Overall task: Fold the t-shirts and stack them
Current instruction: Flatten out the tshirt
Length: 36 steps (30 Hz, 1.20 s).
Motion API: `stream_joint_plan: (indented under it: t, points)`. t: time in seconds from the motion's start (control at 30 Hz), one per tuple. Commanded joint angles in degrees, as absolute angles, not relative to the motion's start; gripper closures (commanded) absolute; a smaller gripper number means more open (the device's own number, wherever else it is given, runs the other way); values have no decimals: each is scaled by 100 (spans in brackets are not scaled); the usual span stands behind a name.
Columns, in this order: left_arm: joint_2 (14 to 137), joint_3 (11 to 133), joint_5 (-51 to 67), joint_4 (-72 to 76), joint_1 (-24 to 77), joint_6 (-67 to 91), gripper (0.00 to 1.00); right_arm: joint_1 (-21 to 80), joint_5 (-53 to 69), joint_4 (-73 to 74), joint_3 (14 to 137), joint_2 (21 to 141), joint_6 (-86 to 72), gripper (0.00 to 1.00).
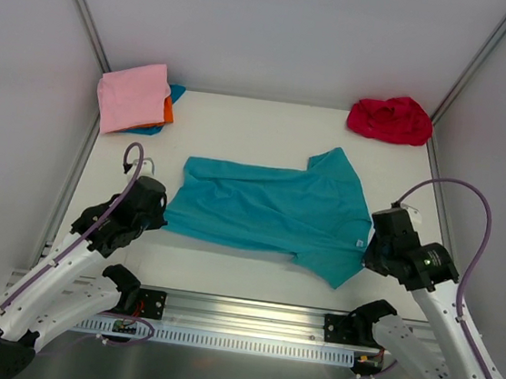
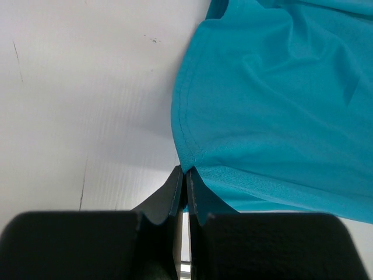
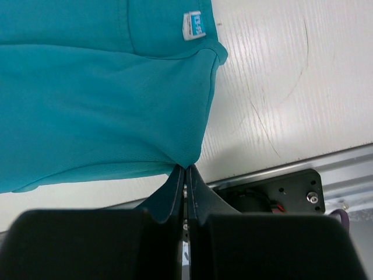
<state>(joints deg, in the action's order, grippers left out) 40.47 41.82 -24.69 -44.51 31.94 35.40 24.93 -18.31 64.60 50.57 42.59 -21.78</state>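
White table (image 1: 242,124), teal t-shirt (image 1: 269,211) pinched by left fingers (image 2: 171,197), right fingers (image 3: 173,195)

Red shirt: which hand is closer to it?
Right. The right hand is nearly straight in front of the red shirt; the left hand is diagonally across the table from it.

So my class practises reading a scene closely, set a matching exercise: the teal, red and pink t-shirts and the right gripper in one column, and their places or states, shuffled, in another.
Column one:
1 teal t-shirt
2 red t-shirt
3 pink t-shirt
4 right gripper

Column two:
A folded, far-left corner
B shut on teal fabric
C spread out in the middle
D crumpled, far-right corner

Pairs: 1-C, 2-D, 3-A, 4-B
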Motion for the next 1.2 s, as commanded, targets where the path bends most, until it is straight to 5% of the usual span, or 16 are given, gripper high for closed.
stream_joint_plan:
  t: [0.0,0.37,0.4,0.43,0.5,0.57,0.67,0.93,1.17]
  points:
    - [3990,4403,-2549,-4553,3243,3542,100,2452,-1784,7066,5229,4096,-2118,100]
    - [3903,4579,-2312,-4702,3243,3542,96,2452,-1292,7531,5405,3788,-1916,99]
    - [3859,4579,-2268,-4693,3243,3525,90,2443,-1292,7584,5457,3753,-1899,92]
    - [3841,4579,-2233,-4685,3243,3464,78,2452,-1388,7707,5510,3683,-1898,69]
    - [3762,4597,-2223,-4685,3243,3445,63,2443,-1546,7778,5676,3595,-1872,61]
    - [3727,4632,-2259,-4702,3243,3437,36,2452,-1678,7909,5844,3577,-1846,58]
    - [3735,4720,-2320,-4702,3243,3401,18,2452,-1889,7893,6125,3744,-1750,48]
    - [4253,4781,-2417,-4158,3243,3173,12,2294,-1952,6058,6223,5078,-1126,41]
    - [4211,4360,-1443,-3166,3243,3067,16,1539,-774,4158,7073,7863,-546,45]
